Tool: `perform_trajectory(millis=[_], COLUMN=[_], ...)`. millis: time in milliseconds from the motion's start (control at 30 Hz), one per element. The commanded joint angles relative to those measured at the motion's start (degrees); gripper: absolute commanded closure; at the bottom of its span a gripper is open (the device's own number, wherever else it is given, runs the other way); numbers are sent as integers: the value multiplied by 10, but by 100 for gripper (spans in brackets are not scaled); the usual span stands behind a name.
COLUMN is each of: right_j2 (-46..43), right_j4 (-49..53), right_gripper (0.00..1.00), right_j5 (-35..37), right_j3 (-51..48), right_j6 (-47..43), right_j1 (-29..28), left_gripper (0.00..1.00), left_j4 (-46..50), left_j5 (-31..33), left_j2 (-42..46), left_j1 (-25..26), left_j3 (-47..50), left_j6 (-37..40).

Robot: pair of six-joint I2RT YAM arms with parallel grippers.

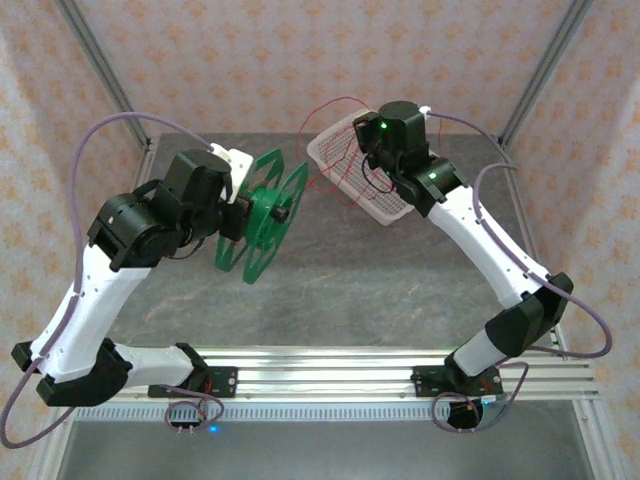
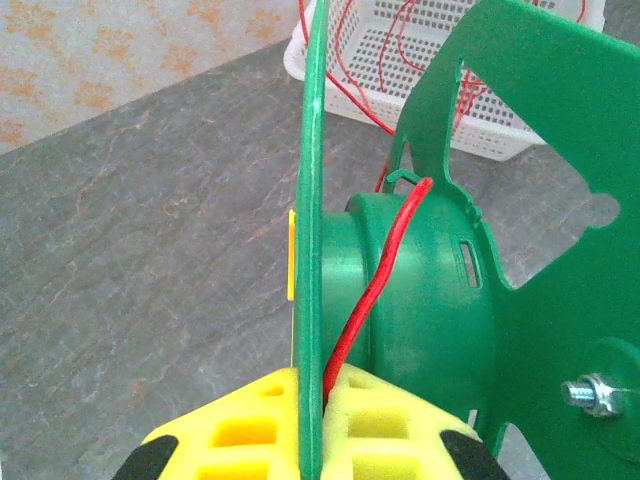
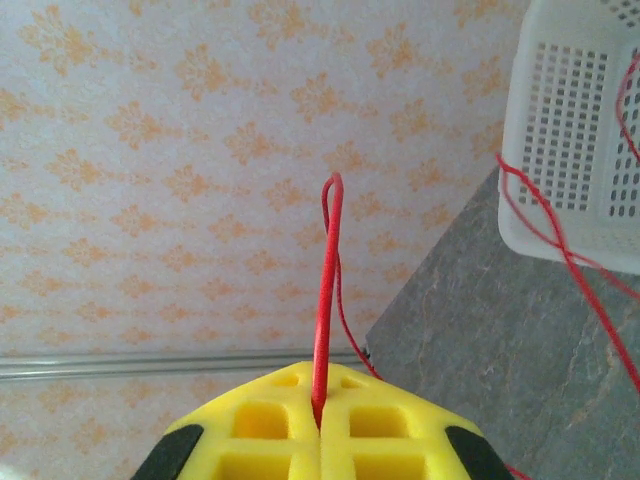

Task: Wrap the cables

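Yellow pads of the right gripper (image 3: 320,425) pinch the red cables (image 3: 328,290), one strand rising straight from them, more trailing to the white basket (image 3: 575,130). Meanwhile the left gripper (image 2: 312,435) clamps the green spool (image 2: 420,310) by its flange, with wire crossing the hub.

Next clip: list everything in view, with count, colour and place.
Slotted plastic reel: one, green, left-centre, above the table.
Thin flexible wire: strands uncountable, red, loops in the basket, one run over the reel's hub.
Perforated plastic basket: one, white, far side of table.
Stone-patterned table: one, grey.
Aluminium rail: one, silver, near edge.
Arm cords: grey-purple, along both arms.
Left fingers: yellow, shut on the reel's flange.
Right fingers: yellow, shut on the wire.
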State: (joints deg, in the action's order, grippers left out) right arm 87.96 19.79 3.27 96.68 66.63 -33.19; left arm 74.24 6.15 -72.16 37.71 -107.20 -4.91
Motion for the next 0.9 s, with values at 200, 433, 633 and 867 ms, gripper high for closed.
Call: perform_trajectory(millis=[200, 433, 633, 867], right_j2=[-29, 12, 55, 88], right_j4=[-38, -35, -28, 14], right_gripper=[100, 100, 100, 100], right_j5=[-32, -92, -117, -117], right_j3=[-49, 13, 77, 135], right_j6=[-17, -12, -2, -4], right_j1=[53, 72, 58, 13], left_gripper=[100, 100, 100, 100], left_j4=[31, -3, -11, -37], left_j5=[-31, -61, 3, 97], left_j2=[-16, -33, -73, -100], left_j1=[-6, -1, 26, 25], left_j3=[-50, 9, 24, 13], left_j6=[7, -1, -3, -51])
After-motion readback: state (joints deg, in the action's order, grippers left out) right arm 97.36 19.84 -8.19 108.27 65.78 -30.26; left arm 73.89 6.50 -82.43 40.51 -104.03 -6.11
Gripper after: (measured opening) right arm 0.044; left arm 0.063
